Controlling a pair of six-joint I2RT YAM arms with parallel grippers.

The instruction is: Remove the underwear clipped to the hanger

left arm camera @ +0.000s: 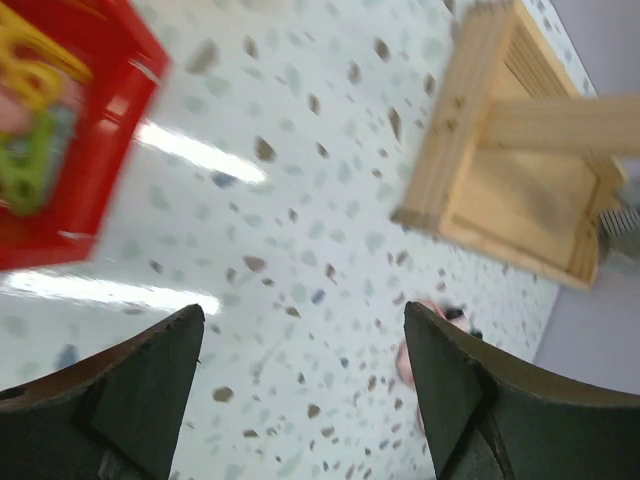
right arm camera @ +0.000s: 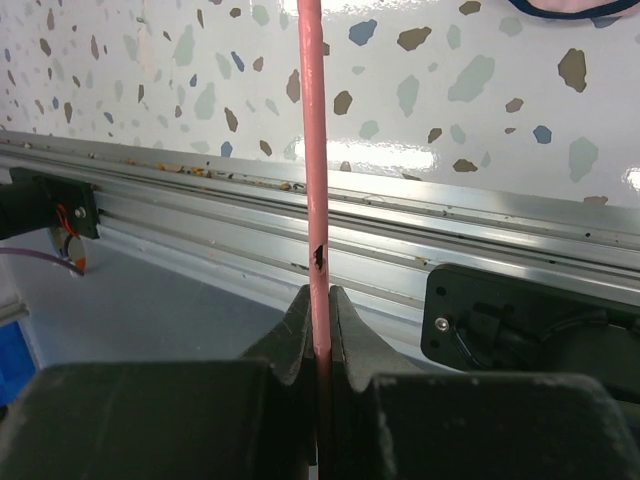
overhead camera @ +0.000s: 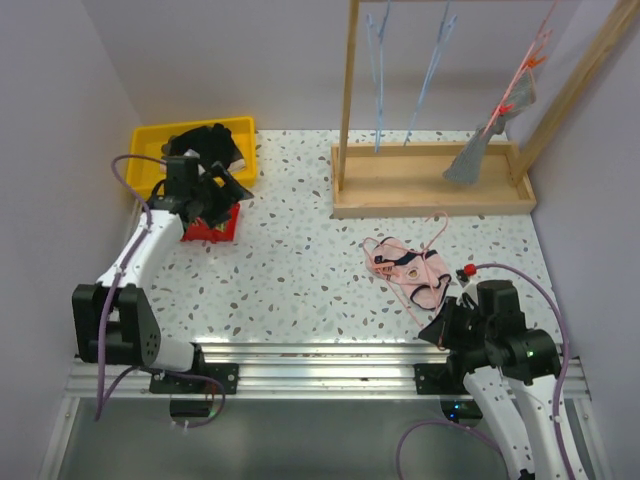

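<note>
The pale pink underwear (overhead camera: 405,265) with dark trim lies on the table, clipped to a thin pink hanger (overhead camera: 430,290). My right gripper (overhead camera: 440,328) is shut on the hanger's rod (right arm camera: 312,150) near the table's front edge; in the right wrist view the jaws (right arm camera: 318,305) pinch the rod. The grey underwear (overhead camera: 478,155) hangs from a red-pink hanger on the wooden rack. My left gripper (overhead camera: 232,185) is open and empty above the table beside the red basket; its view (left arm camera: 305,330) shows bare table and a blurred bit of pink underwear (left arm camera: 410,360).
A yellow bin (overhead camera: 150,140) with a black clothing heap (overhead camera: 205,145) stands at the back left. A red basket (overhead camera: 215,228) sits in front of it. The wooden rack's top bar holds two blue hangers (overhead camera: 380,60). An aluminium rail (overhead camera: 300,355) runs along the front edge.
</note>
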